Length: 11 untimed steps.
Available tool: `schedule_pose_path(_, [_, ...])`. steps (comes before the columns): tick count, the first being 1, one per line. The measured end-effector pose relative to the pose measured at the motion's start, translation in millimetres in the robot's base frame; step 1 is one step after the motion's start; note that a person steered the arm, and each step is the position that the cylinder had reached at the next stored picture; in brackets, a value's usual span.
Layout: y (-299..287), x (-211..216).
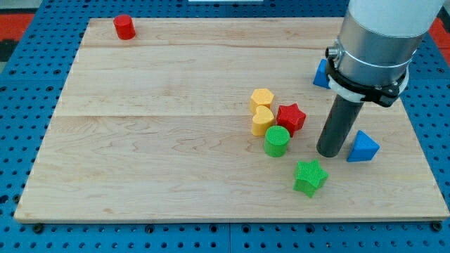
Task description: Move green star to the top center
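Note:
The green star (310, 176) lies near the view's bottom, right of centre on the wooden board (155, 140). My tip (330, 153) rests on the board just above and to the right of the star, a short gap away. The tip is right of the green cylinder (277, 141) and left of a blue triangular block (363, 147).
A red star (290, 117), a yellow heart (263, 121) and a yellow hexagon (261, 100) cluster above the green cylinder. A second blue block (321, 74) is partly hidden behind the arm. A red cylinder (124, 27) stands at the top left.

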State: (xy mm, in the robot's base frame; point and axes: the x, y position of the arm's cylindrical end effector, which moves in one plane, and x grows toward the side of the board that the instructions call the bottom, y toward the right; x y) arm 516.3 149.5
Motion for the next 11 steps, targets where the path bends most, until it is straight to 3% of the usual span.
schedule_pose_path(2, [-43.8,3.6])
schedule_pose_path(3, [17.7,12.8])
schedule_pose_path(4, [69.9,58.7])
schedule_pose_path(6, [-170.8,47.0])
schedule_pose_path(7, [-212.1,45.2])
schedule_pose_path(9, [-268.2,-71.3])
schedule_pose_path(10, [-203.7,-10.9])
schedule_pose_path(11, [-203.4,46.0])
